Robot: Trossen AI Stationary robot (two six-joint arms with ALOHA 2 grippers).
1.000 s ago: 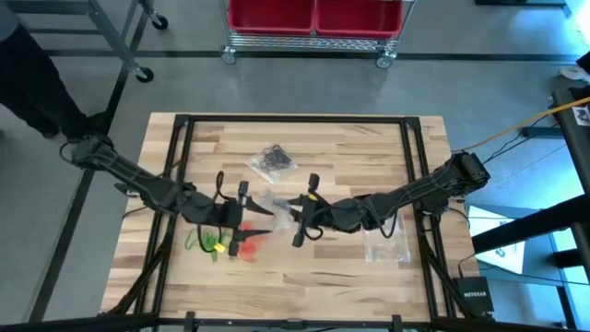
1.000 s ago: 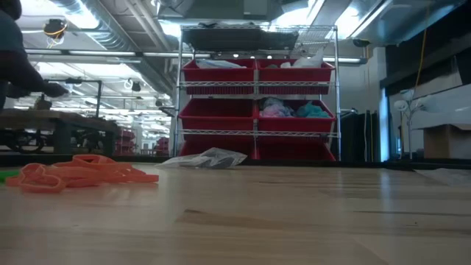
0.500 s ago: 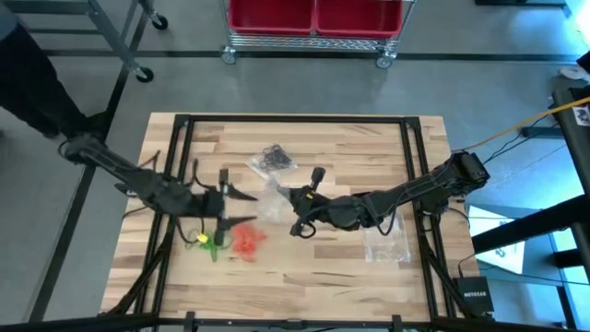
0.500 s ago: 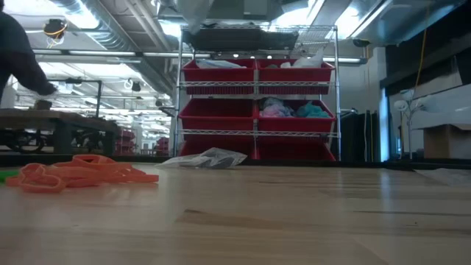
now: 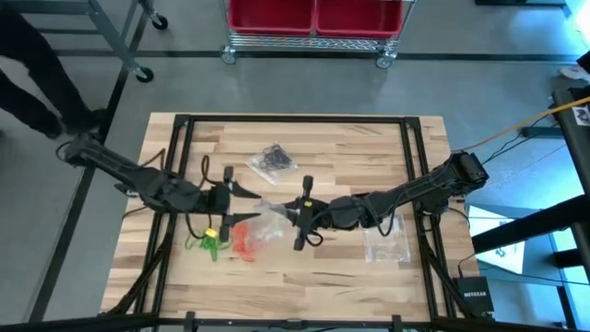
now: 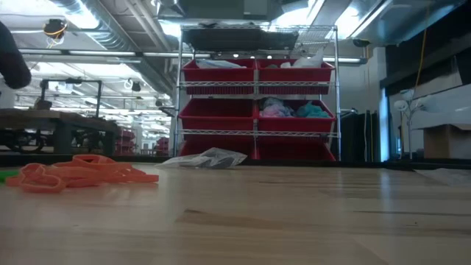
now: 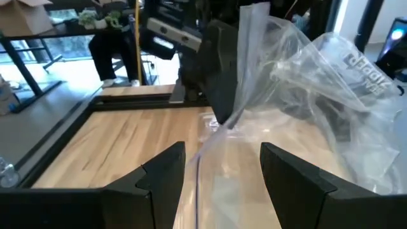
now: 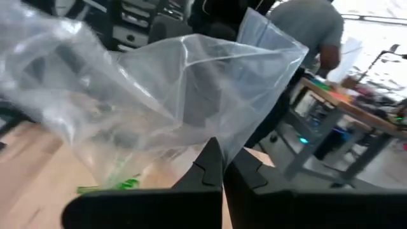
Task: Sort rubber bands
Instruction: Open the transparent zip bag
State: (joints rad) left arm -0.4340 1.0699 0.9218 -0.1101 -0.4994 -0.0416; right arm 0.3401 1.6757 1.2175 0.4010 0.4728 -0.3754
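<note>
Orange-red rubber bands and green ones lie in loose heaps near the table's front left; the orange heap also shows in the low view. Black bands lie farther back. My right gripper is shut on a clear plastic bag, which reaches toward my left gripper. The left gripper is open and level, its fingers on either side of the bag's hanging edge. My right gripper pinches an edge of the clear bag between its two shut fingers, coming level from the table's right. The bag billows out beyond the fingertips, lifted; whether its lower part reaches the table I cannot tell. My left gripper: I cannot tell whether its fingers touch the bag.
A second clear bag lies flat at the table's right. Another crumpled bag lies far back in the low view. A wire rack with red bins stands beyond the far edge. A person's leg shows at the far left.
My left gripper has moved back from over the orange bands and tipped up toward level, facing the bag. My right gripper has rolled in place, and the bag has swung toward the near edge, now lying partly over the orange heap in the high view.
</note>
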